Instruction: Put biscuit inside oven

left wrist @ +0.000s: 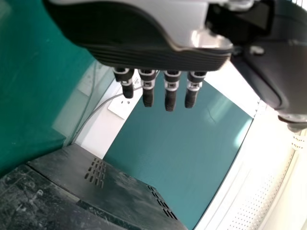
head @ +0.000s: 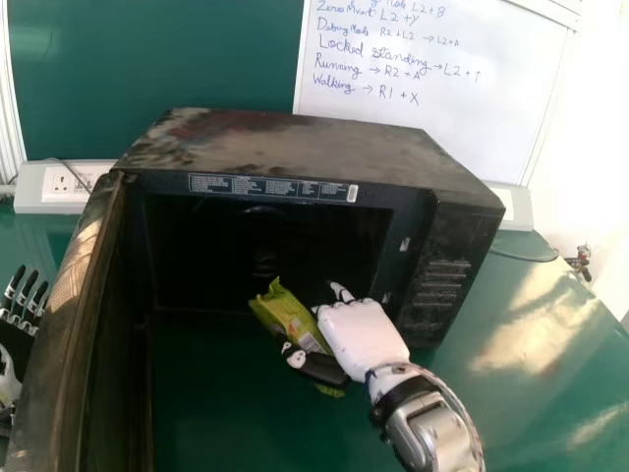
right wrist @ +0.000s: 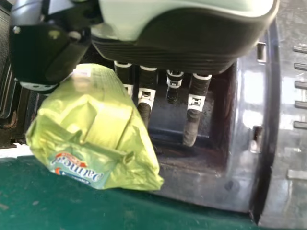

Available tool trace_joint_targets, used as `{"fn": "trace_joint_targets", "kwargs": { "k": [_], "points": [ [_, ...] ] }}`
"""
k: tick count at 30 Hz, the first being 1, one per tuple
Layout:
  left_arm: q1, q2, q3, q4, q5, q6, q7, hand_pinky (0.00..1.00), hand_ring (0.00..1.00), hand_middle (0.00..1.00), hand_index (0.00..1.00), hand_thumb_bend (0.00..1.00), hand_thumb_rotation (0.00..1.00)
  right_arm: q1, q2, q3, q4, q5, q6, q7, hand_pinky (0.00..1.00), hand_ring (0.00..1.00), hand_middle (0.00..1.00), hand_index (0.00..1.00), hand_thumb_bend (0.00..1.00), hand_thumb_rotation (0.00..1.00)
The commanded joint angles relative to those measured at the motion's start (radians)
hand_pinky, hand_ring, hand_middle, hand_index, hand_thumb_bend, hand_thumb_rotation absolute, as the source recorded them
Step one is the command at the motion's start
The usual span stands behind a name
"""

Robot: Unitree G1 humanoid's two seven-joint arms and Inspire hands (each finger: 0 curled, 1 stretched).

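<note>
In the head view my right hand [head: 362,334] is in front of the oven's open cavity, its thumb and fingers around the biscuit packet [head: 287,313], a green-yellow wrapper tilted toward the opening. The black oven [head: 295,147] has its door [head: 71,334] swung out at the left. The right wrist view has the packet [right wrist: 96,129] pinched beside the thumb of my right hand [right wrist: 168,52], the cavity behind the fingers. My left hand [head: 18,334] is at the far left, outside the door, fingers straight; the left wrist view shows my left hand [left wrist: 158,57] too.
The oven stands on a green table [head: 541,344]. Behind it are a whiteboard [head: 432,69] with handwriting and a green board [head: 157,69]. A socket box [head: 59,187] sits at the back left, with a cable. The open door's edge stands between the left hand and the cavity.
</note>
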Motion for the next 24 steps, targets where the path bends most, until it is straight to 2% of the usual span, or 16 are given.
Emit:
{"fn": "trace_joint_targets", "kwargs": {
  "k": [1,6,11,14,18,24],
  "points": [
    [0.024,-0.029,-0.007,0.022,-0.010,0.016,0.005,0.56,0.73,0.81,0.90,0.07,0.00,-0.027,0.010,0.007,0.011,0.007,-0.002,-0.025,0.54,0.53,0.46,0.53,0.52,0.00],
    [0.028,-0.034,-0.011,0.008,-0.007,0.021,0.020,0.61,0.74,0.81,0.90,0.08,0.00,-0.043,0.025,0.014,0.029,0.011,0.002,-0.040,0.54,0.56,0.47,0.52,0.52,0.00],
    [0.026,-0.035,-0.012,0.009,-0.010,0.022,0.019,0.59,0.73,0.81,0.90,0.08,0.00,-0.068,0.023,0.020,0.049,0.008,0.000,-0.036,0.55,0.60,0.49,0.50,0.53,0.00],
    [0.024,-0.035,-0.012,0.016,-0.007,0.014,0.013,0.54,0.72,0.81,0.89,0.09,0.00,-0.083,0.017,0.019,0.063,0.020,-0.012,-0.045,0.52,0.57,0.48,0.52,0.52,0.00],
    [0.025,-0.035,-0.014,0.012,-0.006,0.017,0.016,0.60,0.73,0.82,0.90,0.08,0.00,-0.100,0.020,0.019,0.079,0.031,-0.008,-0.050,0.50,0.55,0.46,0.54,0.52,0.00],
    [0.020,-0.035,-0.012,0.024,-0.011,0.013,0.005,0.53,0.72,0.81,0.89,0.08,0.00,-0.125,0.024,0.023,0.118,0.046,-0.011,-0.081,0.46,0.51,0.45,0.54,0.52,0.00]
  ]
}}
